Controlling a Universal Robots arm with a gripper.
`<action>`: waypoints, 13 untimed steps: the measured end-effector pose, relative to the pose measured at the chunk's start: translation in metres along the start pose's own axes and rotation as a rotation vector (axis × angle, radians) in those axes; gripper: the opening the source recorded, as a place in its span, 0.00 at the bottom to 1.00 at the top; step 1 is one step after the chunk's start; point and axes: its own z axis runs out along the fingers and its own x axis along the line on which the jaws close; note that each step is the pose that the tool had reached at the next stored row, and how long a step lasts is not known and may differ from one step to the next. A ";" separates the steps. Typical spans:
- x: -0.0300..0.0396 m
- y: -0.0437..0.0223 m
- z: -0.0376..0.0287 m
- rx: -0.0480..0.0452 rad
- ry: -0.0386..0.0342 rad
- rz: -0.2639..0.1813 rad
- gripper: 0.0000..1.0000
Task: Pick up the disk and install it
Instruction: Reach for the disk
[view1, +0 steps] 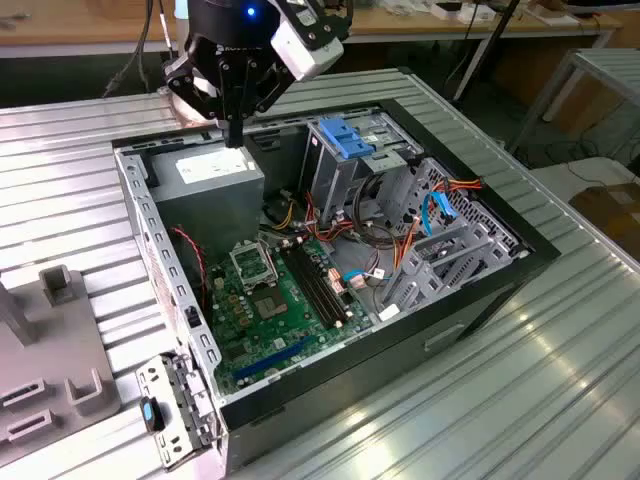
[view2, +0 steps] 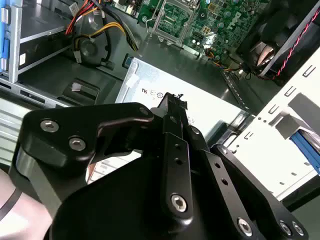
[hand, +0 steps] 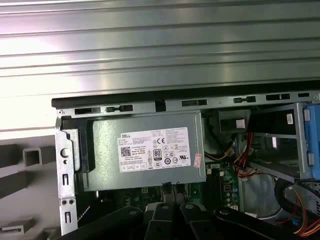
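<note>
Two jaws tight together, empty, above the power supply (view1: 205, 185) beside the case rim (view1: 148, 215).

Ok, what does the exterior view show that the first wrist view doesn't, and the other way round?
Exterior view: the CPU socket and the memory slots on the board. First wrist view: the cut-outs along the case rim beside the power supply. Both: the power supply, label up, the grey fixture on the table, and the gripper, jaws shut and empty, near the supply's edge.
</note>
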 end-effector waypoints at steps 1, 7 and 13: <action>0.0000 0.0000 0.0000 0.0000 0.0000 0.000 0.11; 0.0000 0.0000 0.0000 0.0000 0.0000 0.000 0.11; 0.0023 -0.0002 -0.0001 0.0000 0.0000 0.000 0.11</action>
